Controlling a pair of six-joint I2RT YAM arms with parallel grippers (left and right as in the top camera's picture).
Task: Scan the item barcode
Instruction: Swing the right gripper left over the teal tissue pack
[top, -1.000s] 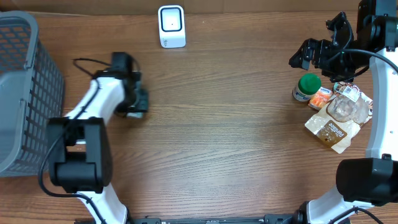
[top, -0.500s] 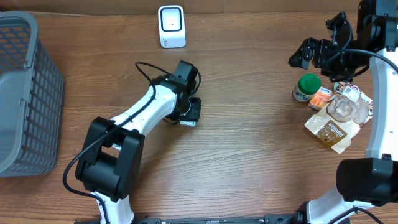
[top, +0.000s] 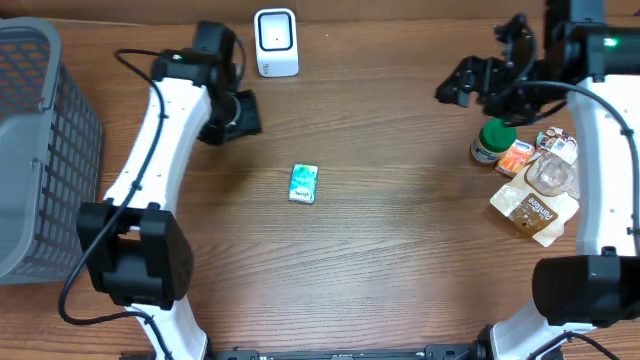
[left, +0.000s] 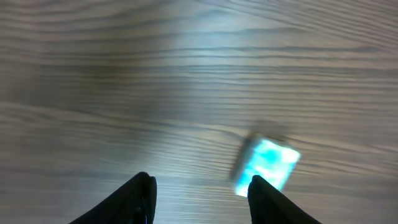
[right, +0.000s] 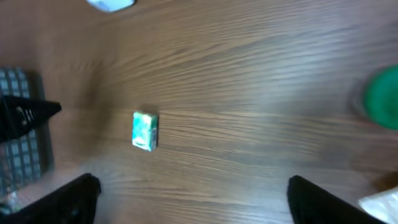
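Two risks are judged to stand out. First, the teal packet (top: 303, 183) is held by neither arm. It lies flat and loose near the middle of the table (top: 400, 260), well apart from the scanner (top: 276, 42) at the far edge, so no barcode can be read until it is picked up. A low, flat pack on smooth wood could be pushed along or tipped rather than gripped if a pincer is brought down off-centre. Which face carries the barcode cannot be told, so the wrong side may be presented to the scanner. Second, the right arm is placed close beside the green-lidded jar (top: 493, 140) and the pile of packets (top: 535, 195) at the right edge, and these could be knocked if that arm is swung toward the middle.

The left pincer (left: 202, 200) is seen partly spread, with nothing between its fingers and nothing touched. It hangs near the scanner, and in its wrist view the packet is blurred just beyond one fingertip. The right pincer (right: 199, 200) is spread wide and is likewise empty, over bare table near the far edge on the right side.
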